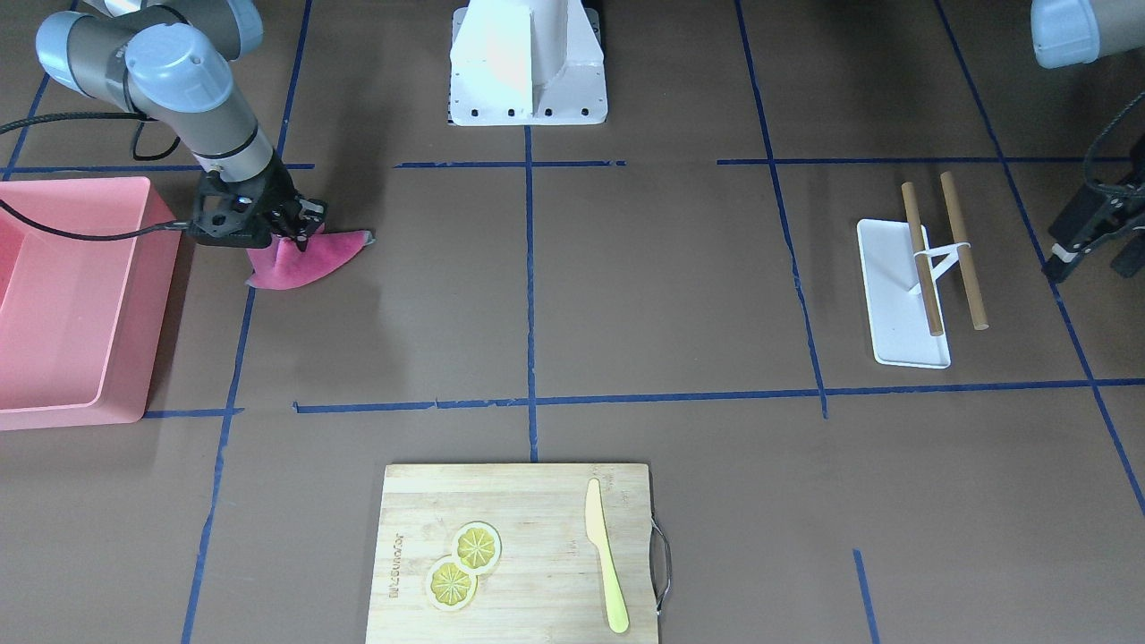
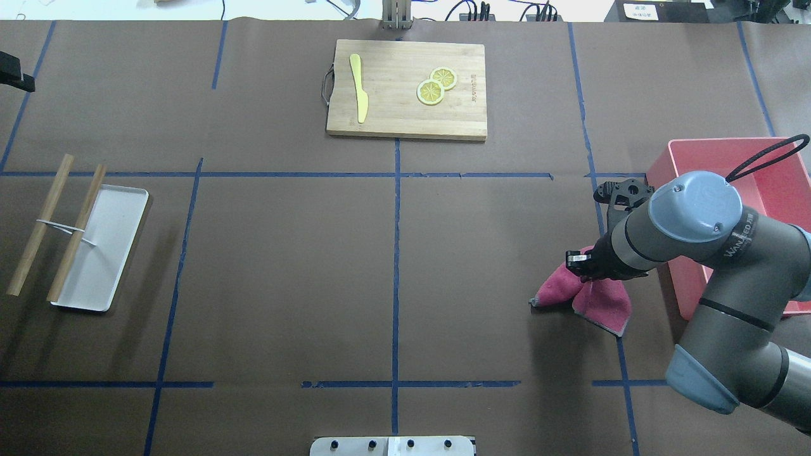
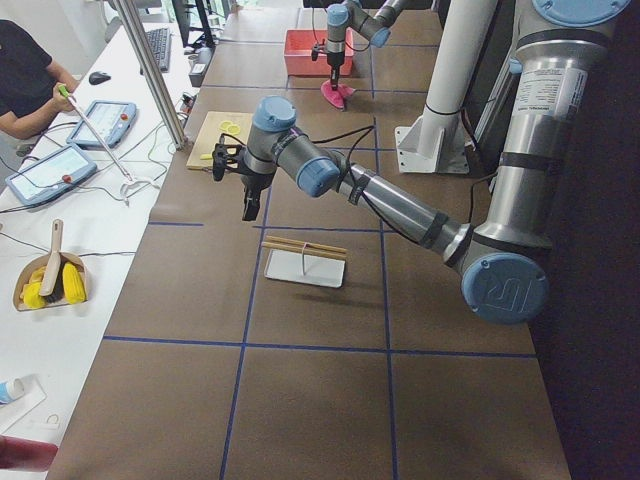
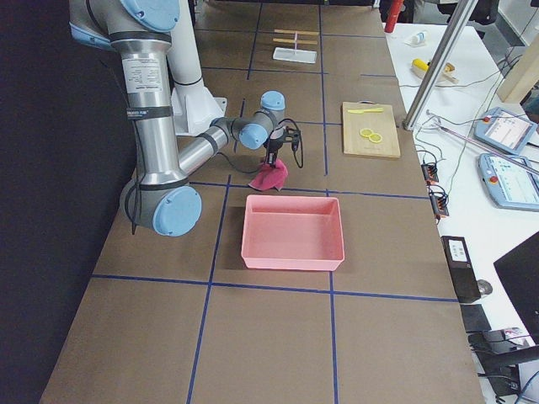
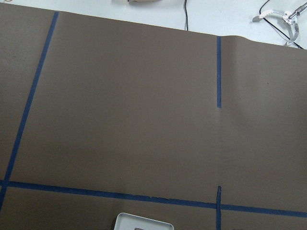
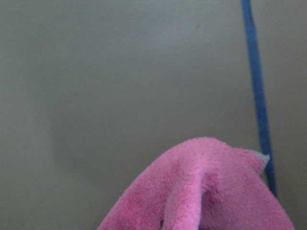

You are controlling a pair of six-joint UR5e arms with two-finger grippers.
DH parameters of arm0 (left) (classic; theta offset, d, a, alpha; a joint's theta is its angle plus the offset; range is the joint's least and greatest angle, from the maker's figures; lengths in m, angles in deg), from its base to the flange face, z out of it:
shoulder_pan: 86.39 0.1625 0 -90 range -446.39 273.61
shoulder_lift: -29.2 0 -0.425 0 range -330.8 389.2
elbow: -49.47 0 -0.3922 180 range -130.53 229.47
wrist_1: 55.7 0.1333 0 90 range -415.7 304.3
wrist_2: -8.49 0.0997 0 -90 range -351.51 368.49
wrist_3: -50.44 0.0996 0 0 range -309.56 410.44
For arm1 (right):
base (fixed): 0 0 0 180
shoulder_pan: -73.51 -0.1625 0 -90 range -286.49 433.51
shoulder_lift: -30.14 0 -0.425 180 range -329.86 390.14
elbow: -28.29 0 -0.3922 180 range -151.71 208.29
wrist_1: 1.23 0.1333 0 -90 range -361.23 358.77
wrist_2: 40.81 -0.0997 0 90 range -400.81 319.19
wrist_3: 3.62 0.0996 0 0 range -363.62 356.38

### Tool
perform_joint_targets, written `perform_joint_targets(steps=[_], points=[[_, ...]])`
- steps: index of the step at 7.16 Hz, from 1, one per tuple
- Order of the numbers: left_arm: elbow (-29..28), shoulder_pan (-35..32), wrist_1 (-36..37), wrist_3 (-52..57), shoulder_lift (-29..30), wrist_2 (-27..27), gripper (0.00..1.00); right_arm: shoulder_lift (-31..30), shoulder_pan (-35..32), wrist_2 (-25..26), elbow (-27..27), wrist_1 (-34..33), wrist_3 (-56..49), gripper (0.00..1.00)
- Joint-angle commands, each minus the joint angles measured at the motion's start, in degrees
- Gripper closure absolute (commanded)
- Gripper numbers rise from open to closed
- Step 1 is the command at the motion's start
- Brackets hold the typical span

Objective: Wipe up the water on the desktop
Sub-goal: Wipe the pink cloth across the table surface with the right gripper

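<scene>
The desktop point(image 1: 671, 286) is a dark-brown surface with blue tape lines; I see no water on it. My right gripper point(image 1: 300, 231) is shut on a pink cloth point(image 1: 309, 261), whose lower edge rests on the desktop next to a pink bin. In the overhead view the right gripper point(image 2: 580, 263) pinches the cloth point(image 2: 602, 301) from above. The right wrist view shows the cloth point(image 6: 201, 191) bunched beside a blue tape line. My left gripper point(image 1: 1089, 266) hangs open and empty above the desktop near a white tray.
A pink bin point(image 1: 63, 295) stands right beside the cloth. A bamboo cutting board point(image 1: 519, 501) with two lemon slices and a yellow knife lies at the far edge. A white tray point(image 1: 886, 268) with two wooden sticks lies on the left arm's side.
</scene>
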Motion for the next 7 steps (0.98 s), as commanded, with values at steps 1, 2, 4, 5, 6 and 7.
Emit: perform_joint_targets(steps=[1,2,4,5,6,7], points=[[-0.15,-1.08,0.02,7.19,-2.41,-0.12,0.09,12.81,4.87,0.95,6.64,-0.27,8.62,1.0],[-0.67,-1.35,0.11,12.05,-3.74,-0.29,0.08,17.05,7.07,2.44,9.55,-0.1,11.88,1.0],[-0.85,-1.7,1.42,21.26,-7.16,-0.38,0.07,21.05,7.62,3.33,12.3,-0.01,13.76,1.0],[-0.85,-3.62,5.78,27.41,-7.35,-0.56,0.07,18.87,6.31,2.72,11.43,0.17,13.15,1.0],[-0.85,-5.81,10.52,34.52,-7.35,-1.6,0.05,12.93,4.74,2.37,6.81,0.26,10.62,1.0],[-0.94,-9.4,15.18,41.73,-7.35,-3.96,0.03,6.17,2.37,1.76,2.16,0.17,4.76,1.0]])
